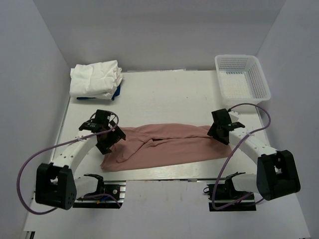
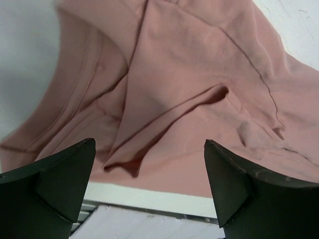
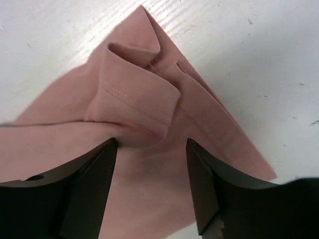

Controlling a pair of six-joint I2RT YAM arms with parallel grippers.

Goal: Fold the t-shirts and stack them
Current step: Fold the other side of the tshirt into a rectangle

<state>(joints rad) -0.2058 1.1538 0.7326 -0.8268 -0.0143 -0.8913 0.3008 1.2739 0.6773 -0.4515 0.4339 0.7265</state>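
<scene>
A dusty pink t-shirt point(image 1: 164, 147) lies across the near part of the table as a long, rumpled strip. My left gripper point(image 1: 112, 138) hovers over its left end, jaws wide apart and empty; the left wrist view shows creased pink cloth point(image 2: 189, 74) beyond the gripper point(image 2: 149, 144). My right gripper point(image 1: 219, 130) is over the strip's right end, open. In the right wrist view the gripper point(image 3: 152, 142) straddles a folded hem point(image 3: 134, 99) without clamping it. Folded white t-shirts point(image 1: 95, 78) are piled at the back left.
A white mesh basket point(image 1: 239, 57) stands at the back right corner. A bit of blue point(image 1: 117, 92) shows under the white pile. The white table point(image 1: 169, 99) is walled on three sides; the arm bases and purple cables sit along its near edge.
</scene>
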